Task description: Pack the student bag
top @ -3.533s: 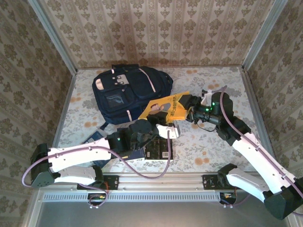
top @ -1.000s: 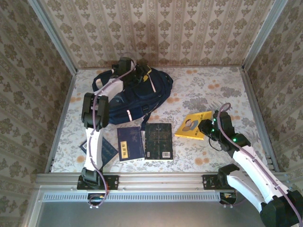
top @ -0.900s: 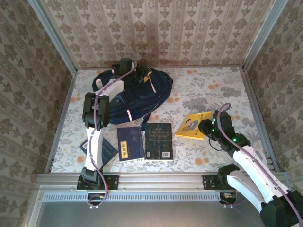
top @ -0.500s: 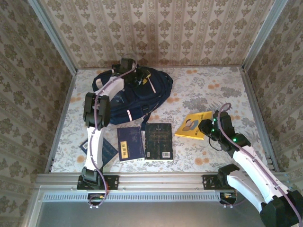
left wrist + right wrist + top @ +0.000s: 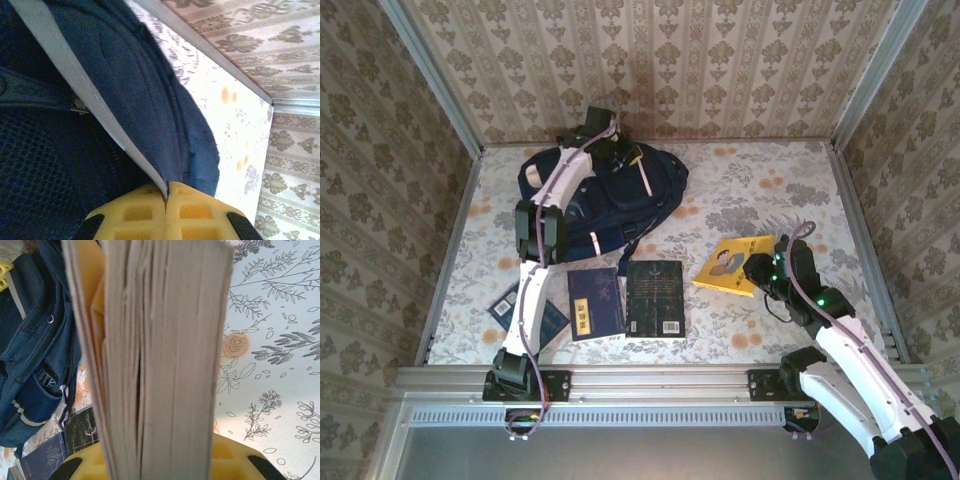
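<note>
From above, the left tool (image 5: 623, 151) sits at the far top rim of the student bag (image 5: 620, 205). The bag lies on the desk (image 5: 770, 180) beneath and to the near side of that tool, and the arm stretches across the bag's front to reach it. The right tool (image 5: 757, 270) hangs low, well off to the bag's right, clamped on a yellow book (image 5: 725, 262) that juts from it towards the bag. A dark book (image 5: 655, 298) and a blue book (image 5: 593, 305) lie flat farther to its left, apparently waiting their turn. In the left wrist view, the yellow fingers (image 5: 135, 215) are pressed together with the bag's pale trim stripe (image 5: 95, 107) running into the seam between them, so this tool is pinched on the bag's fabric edge. Dark mesh lining shows beside the stripe, which suggests the grip is meant to lift the flap and hold the mouth open. In the right wrist view, the yellow book's page edges rise straight out from between that tool's fingers (image 5: 227, 457), which grip it across its thickness. The bag lies ahead and to the left, so the book is probably held ready to slide in once the opening is wide enough.
</note>
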Tool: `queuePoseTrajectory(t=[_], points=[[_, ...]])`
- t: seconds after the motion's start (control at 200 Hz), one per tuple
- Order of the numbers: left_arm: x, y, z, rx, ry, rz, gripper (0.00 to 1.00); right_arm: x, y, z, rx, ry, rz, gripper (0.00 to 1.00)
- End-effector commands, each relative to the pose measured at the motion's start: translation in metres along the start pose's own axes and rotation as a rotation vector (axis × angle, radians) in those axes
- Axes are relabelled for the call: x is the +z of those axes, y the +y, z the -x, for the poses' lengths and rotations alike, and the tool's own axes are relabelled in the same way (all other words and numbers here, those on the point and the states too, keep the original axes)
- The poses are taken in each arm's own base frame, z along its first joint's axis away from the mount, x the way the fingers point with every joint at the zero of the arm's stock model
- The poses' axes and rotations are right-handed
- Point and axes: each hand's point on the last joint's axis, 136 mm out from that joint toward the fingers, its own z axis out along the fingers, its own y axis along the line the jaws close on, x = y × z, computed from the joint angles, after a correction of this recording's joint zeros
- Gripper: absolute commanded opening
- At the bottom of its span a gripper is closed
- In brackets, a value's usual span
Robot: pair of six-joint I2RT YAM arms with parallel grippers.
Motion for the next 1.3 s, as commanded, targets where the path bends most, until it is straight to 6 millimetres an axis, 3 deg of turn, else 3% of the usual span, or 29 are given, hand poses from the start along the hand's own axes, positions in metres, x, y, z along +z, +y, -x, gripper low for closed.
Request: queuePoseTrajectory(t=[0.0, 0.13, 0.15, 0.235, 0.39, 0.57, 0.675, 0.705, 0.725, 0.9, 1.01, 1.16, 1.29], points=[[-0.025, -0.073, -0.025, 0.203, 0.014, -0.094, 0.00, -0.013, 0.007, 0.019, 0.029, -0.088, 0.015, 0.00], [-0.053, -0.115, -0.033, 0.277, 0.006, -0.182, 0.00, -0.015, 0.002, 0.019, 0.033, -0.095, -0.005, 0.00], [-0.052, -0.130, -0.049, 0.304, 0.028, -0.207, 0.00, -0.015, 0.002, 0.019, 0.033, -0.096, -0.005, 0.00], [-0.074, -0.156, -0.060, 0.349, 0.034, -0.258, 0.00, -0.016, 0.002, 0.019, 0.034, -0.098, -0.006, 0.00], [-0.133, -0.197, -0.071, 0.425, 0.005, -0.329, 0.00, -0.019, 0.006, 0.021, 0.034, -0.105, 0.003, 0.00], [-0.202, -0.226, -0.075, 0.469, -0.035, -0.411, 0.00, -0.032, 0.020, 0.034, 0.006, -0.132, 0.027, 0.00], [-0.224, -0.223, -0.083, 0.491, -0.022, -0.411, 0.00, -0.046, 0.036, 0.044, -0.040, -0.153, 0.074, 0.00], [-0.225, -0.218, -0.086, 0.501, -0.015, -0.391, 0.00, -0.050, 0.042, 0.046, -0.057, -0.153, 0.094, 0.00], [-0.229, -0.207, -0.076, 0.493, -0.030, -0.366, 0.00, -0.053, 0.046, 0.047, -0.068, -0.153, 0.108, 0.00], [-0.228, -0.186, -0.090, 0.474, 0.066, -0.385, 0.00, -0.076, 0.083, 0.050, -0.152, -0.115, 0.240, 0.00], [-0.234, -0.189, -0.088, 0.485, 0.070, -0.427, 0.00, -0.087, 0.094, 0.051, -0.180, -0.098, 0.273, 0.00], [-0.233, -0.196, -0.080, 0.465, 0.095, -0.517, 0.00, -0.111, 0.134, 0.051, -0.268, -0.076, 0.451, 0.00], [-0.228, -0.199, -0.078, 0.456, 0.118, -0.558, 0.00, -0.126, 0.144, 0.061, -0.321, -0.111, 0.467, 0.00]])
